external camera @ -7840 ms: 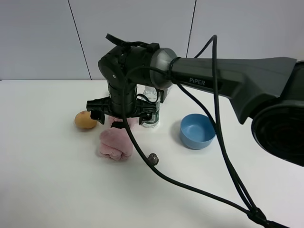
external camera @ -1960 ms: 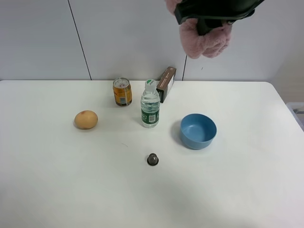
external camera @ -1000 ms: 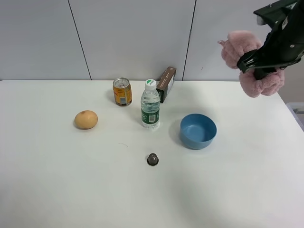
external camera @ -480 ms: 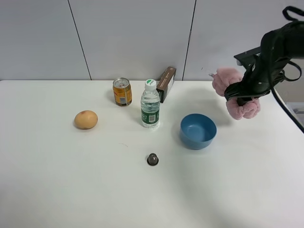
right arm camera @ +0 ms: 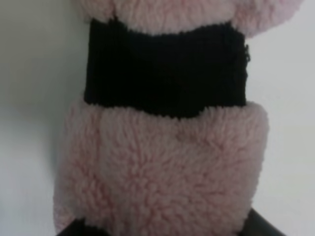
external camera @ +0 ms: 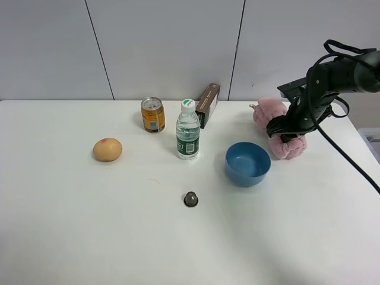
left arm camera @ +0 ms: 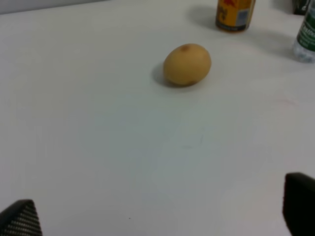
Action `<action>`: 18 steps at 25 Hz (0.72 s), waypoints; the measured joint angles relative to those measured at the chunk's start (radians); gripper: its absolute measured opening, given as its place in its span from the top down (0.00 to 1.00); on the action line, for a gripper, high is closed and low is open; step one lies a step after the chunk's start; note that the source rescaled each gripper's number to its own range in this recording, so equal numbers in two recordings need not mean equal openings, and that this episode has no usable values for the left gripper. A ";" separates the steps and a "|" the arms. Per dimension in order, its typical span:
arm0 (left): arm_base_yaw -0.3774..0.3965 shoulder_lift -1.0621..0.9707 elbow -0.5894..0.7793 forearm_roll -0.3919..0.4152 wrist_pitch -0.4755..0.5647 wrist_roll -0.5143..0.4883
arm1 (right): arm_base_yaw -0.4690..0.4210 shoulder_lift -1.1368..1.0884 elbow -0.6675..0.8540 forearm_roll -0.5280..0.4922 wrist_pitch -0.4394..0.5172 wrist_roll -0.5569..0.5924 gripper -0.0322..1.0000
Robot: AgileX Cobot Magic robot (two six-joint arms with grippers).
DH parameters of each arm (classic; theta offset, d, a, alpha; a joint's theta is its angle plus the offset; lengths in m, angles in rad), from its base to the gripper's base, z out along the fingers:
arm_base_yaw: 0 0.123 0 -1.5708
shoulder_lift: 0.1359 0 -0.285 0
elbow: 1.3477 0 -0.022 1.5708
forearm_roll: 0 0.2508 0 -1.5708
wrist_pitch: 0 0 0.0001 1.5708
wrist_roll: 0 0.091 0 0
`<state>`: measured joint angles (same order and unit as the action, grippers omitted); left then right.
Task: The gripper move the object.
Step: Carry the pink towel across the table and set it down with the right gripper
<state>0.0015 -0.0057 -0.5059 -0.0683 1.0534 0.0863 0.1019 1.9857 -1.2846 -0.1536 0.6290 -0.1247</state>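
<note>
Descending since the previous frame, right gripper (external camera: 286, 126) holds the pink rolled towel (external camera: 289, 147) lower, at 2 o'clock from the blue bowl (external camera: 247, 163). Jaws pinch its cinched middle, one lobe either side. Left gripper (left arm camera: 160, 214) jaws stand spread.

You can't see the middle of the pink towel (external camera: 289, 147): the right end effector (external camera: 286, 127) covers it. In your left wrist view, the can (left arm camera: 235, 14) and bottle (left arm camera: 306, 37) are cropped.
</note>
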 joint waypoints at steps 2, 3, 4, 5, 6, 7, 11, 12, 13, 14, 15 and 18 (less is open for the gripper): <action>0.000 0.000 0.000 0.000 0.000 0.000 | 0.000 0.000 0.000 -0.001 -0.011 0.000 0.97; 0.000 0.000 0.000 0.000 0.000 0.000 | 0.000 0.000 0.000 -0.001 -0.010 -0.001 0.97; 0.000 0.000 0.000 0.000 0.000 0.000 | 0.000 0.000 0.000 -0.002 -0.005 -0.001 0.97; 0.000 0.000 0.000 0.000 0.000 0.000 | 0.000 0.000 0.000 -0.002 -0.002 -0.001 0.92; 0.000 0.000 0.000 0.000 0.000 0.000 | 0.000 0.000 0.000 -0.004 0.004 -0.001 0.78; 0.000 0.000 0.000 0.000 0.000 0.000 | 0.000 0.000 0.000 -0.007 0.006 0.003 0.59; 0.000 0.000 0.000 0.000 0.000 0.000 | 0.000 -0.006 0.000 -0.021 -0.003 0.075 0.10; 0.000 0.000 0.000 0.000 0.000 0.000 | 0.000 -0.010 0.000 -0.023 -0.006 0.088 0.06; 0.000 0.000 0.000 0.000 0.000 0.000 | 0.000 -0.013 0.000 -0.027 -0.005 0.095 0.03; 0.000 0.000 0.000 0.000 0.000 0.000 | 0.000 -0.016 0.000 -0.028 -0.004 0.096 0.02; 0.000 0.000 0.000 0.000 0.000 0.000 | 0.000 -0.018 0.000 -0.028 0.000 0.096 0.01; 0.000 0.000 0.000 0.000 0.000 0.000 | 0.000 -0.050 -0.001 -0.028 0.054 0.095 0.00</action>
<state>0.0015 -0.0057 -0.5059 -0.0683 1.0534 0.0863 0.1019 1.9354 -1.2856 -0.1819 0.6831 -0.0297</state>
